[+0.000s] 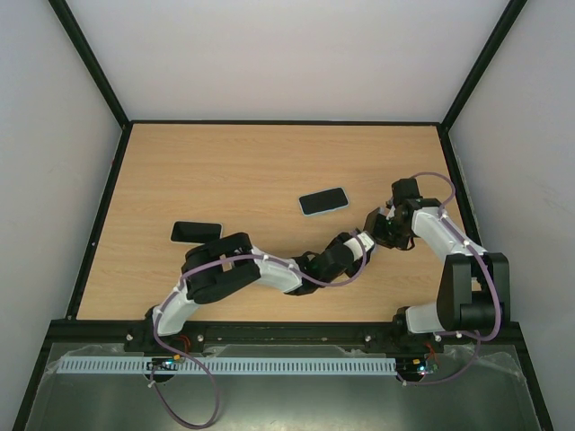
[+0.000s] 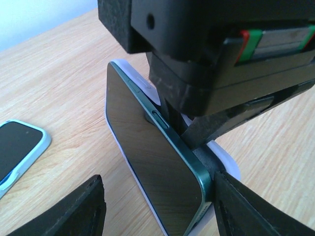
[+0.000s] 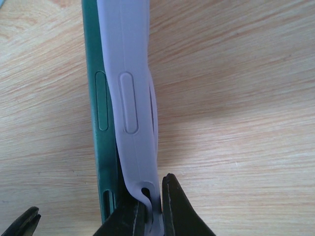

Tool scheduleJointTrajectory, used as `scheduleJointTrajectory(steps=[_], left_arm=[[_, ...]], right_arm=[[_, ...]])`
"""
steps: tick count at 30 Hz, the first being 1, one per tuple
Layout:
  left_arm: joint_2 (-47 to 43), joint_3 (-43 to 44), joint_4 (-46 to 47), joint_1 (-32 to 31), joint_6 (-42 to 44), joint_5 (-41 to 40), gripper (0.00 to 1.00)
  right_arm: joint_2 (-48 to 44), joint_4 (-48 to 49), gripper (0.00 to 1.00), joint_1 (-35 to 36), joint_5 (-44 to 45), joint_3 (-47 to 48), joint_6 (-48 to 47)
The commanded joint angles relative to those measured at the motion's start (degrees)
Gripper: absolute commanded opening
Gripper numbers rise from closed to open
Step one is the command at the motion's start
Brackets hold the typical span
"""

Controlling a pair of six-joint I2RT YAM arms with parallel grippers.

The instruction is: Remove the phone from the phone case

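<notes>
Phone (image 2: 147,157) is part peeled from case (image 3: 129,98); case edge is pinched by R hand (image 3: 152,206). L hand (image 2: 162,206) is held spread round phone. Pull-out not done yet

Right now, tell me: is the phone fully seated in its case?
No: the case is peeled off the phone along one side.

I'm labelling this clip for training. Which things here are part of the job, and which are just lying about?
In the job: green phone, lilac case, right gripper pinching the case, left gripper open around the phone.
Lying about: blue-cased phone, black phone, both flat on the table.
</notes>
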Motion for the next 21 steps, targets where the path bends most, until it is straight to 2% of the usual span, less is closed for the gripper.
scheduleJointTrajectory(steps=[1,9,15,18,21], left_arm=[[2.14,1.69,-1.54,-0.61,2.85,-4.85,0.59],[3.85,2.72,-1.85,-1.55,5.26,-10.33,0.53],[4.61,3.14,-2.08,-1.56,6.35,-15.32,0.54],[5.83,3.76,-2.29,-1.46,7.46,-15.36,0.55],[6.94,4.80,-2.90,-1.46,8.11,-14.70,0.50]], right_arm=[[-1.25,3.26,0.02,0.03,-1.58,0.13,-0.57],[-1.21,2.70,0.02,0.03,-1.92,0.08,-1.31],[-1.04,2.01,0.02,0.03,-3.29,-0.17,-2.42],[-1.44,1.54,0.02,0.03,-4.88,0.01,-2.69],[-2.01,1.32,0.02,0.03,-5.64,0.01,-2.94]])
